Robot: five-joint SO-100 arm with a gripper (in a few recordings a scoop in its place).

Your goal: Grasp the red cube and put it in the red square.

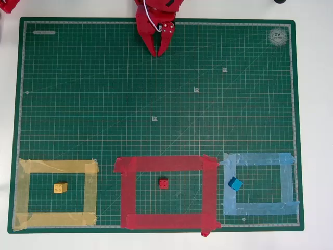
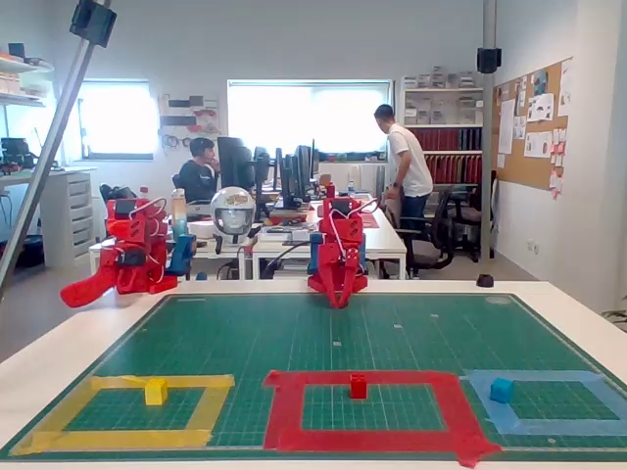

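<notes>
Resting already inside the wide red tape square [image 1: 167, 164], the small studded red plastic cube [image 1: 163, 183] sits near its middle – well apart from the red two-finger gripper [image 1: 157, 52], whose fingertips meet, holding nothing. Any grasp should descend squarely and release within the outline – three cubes, three tape outlines, one cube in each

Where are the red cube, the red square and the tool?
red cube [image 1: 163, 183], overhead view, studded top face.
red square [image 1: 160, 164], overhead view, top tape strip.
tool [image 1: 157, 52], overhead view, between the fingertips.
</notes>
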